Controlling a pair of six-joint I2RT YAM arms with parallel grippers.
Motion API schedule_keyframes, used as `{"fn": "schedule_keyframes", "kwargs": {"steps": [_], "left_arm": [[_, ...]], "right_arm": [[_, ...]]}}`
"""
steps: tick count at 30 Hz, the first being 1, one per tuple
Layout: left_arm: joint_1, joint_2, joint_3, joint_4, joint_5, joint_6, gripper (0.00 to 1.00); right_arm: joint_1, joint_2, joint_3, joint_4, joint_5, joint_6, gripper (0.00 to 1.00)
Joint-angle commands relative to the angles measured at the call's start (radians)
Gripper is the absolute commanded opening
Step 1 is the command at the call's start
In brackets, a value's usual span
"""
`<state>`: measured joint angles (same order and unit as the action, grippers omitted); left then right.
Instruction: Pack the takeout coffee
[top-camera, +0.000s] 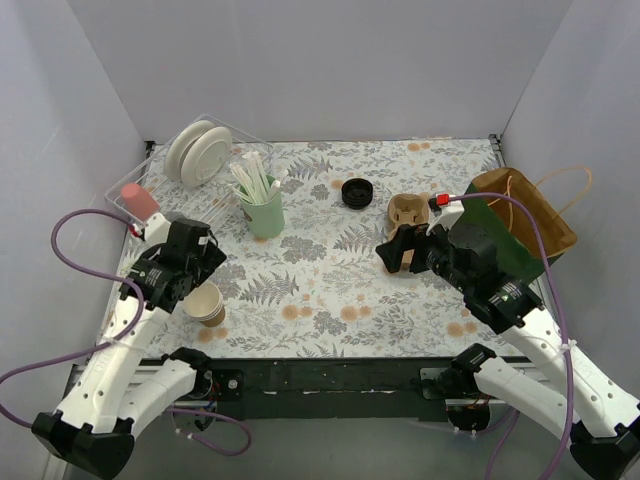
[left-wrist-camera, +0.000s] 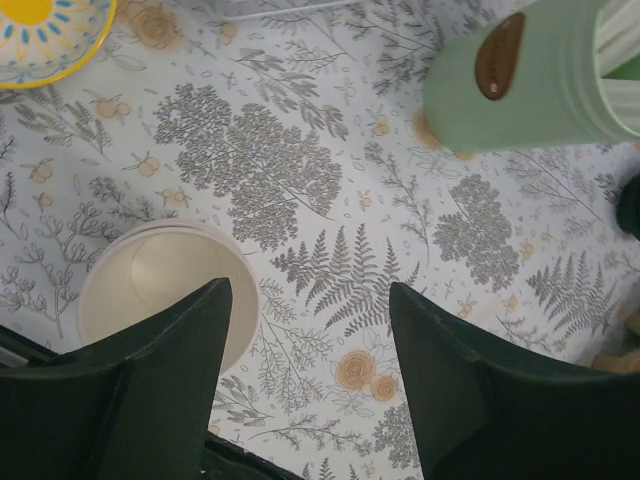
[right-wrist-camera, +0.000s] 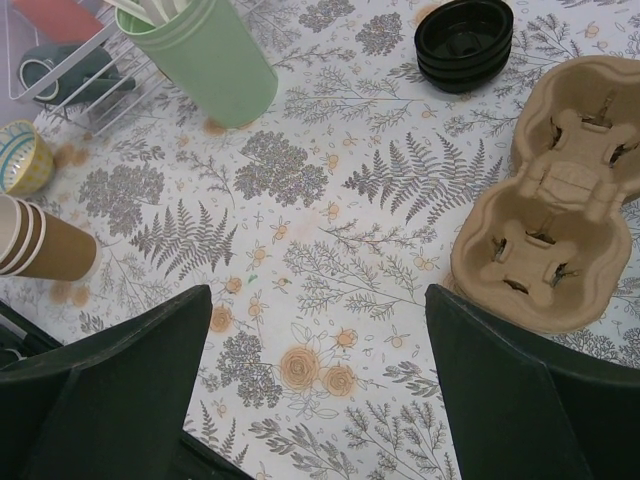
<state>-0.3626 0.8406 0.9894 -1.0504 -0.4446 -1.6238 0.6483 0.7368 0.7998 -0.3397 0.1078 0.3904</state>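
Just beside the green cup (left-wrist-camera: 520, 80), the left gripper (left-wrist-camera: 310, 290) is above the paper cup (left-wrist-camera: 165, 275) rim with jaws apart, seemingly to pinch it; the right gripper (right-wrist-camera: 318, 295) hangs released.

**Support surface:** table (top-camera: 330, 290), top fully covered w/ fern-and-flower print cloth.

**Items resting on it:**
- Far-left corner: clear rack (top-camera: 160, 170), w/ white plates (top-camera: 200, 152) standing on edge inside.
- Just beside rack: small bowl (right-wrist-camera: 22, 158), yellow rim, blue pattern.
- Near-left: kraft paper cups (top-camera: 206, 303), nested, no lid, cream interior visible.
- Left of ctr: mint-green cup (top-camera: 264, 214), upright, white straws inside.
- Far ctr: black lids (top-camera: 357, 192), stacked.
- Right of ctr, near lids but apart: moulded-pulp carrier (right-wrist-camera: 560, 190), 2 pockets, both vacant.
- Far-right edge: green paper bag (top-camera: 540, 225) w/ loop handles.
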Motion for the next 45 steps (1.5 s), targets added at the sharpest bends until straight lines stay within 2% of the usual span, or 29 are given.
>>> {"fn": "schedule_keyframes", "kwargs": {"steps": [1,6,11,24,28,29,31,45], "left_arm": [[0.001,0.069,-0.023,-0.106,-0.103,-0.126,0.62],[0.001,0.095,-0.070,-0.062,-0.083,-0.105,0.55],[0.001,0.107,-0.109,-0.025,-0.071,-0.105,0.53],[0.001,0.167,-0.129,-0.023,-0.088,-0.137,0.33],[0.001,0.170,-0.130,-0.019,-0.086,-0.134,0.16],[0.001,0.170,-0.124,-0.020,-0.088,-0.133,0.08],[0.001,0.176,-0.117,-0.017,-0.088,-0.119,0.00],[-0.001,0.244,0.026,-0.106,-0.167,-0.059,0.00]], "right_arm": [[-0.001,-0.019,-0.011,0.047,-0.014,-0.015,0.95],[-0.001,-0.016,-0.020,0.050,-0.028,-0.018,0.94],[-0.001,-0.010,-0.024,0.044,-0.034,-0.022,0.94],[-0.001,-0.014,-0.025,0.036,-0.026,-0.039,0.93],[-0.001,-0.019,-0.028,0.030,-0.013,-0.048,0.93],[-0.001,-0.022,-0.028,0.028,-0.011,-0.048,0.93],[-0.001,-0.020,-0.028,0.027,-0.003,-0.054,0.93],[-0.001,-0.020,-0.037,0.022,0.010,-0.061,0.93]]}}
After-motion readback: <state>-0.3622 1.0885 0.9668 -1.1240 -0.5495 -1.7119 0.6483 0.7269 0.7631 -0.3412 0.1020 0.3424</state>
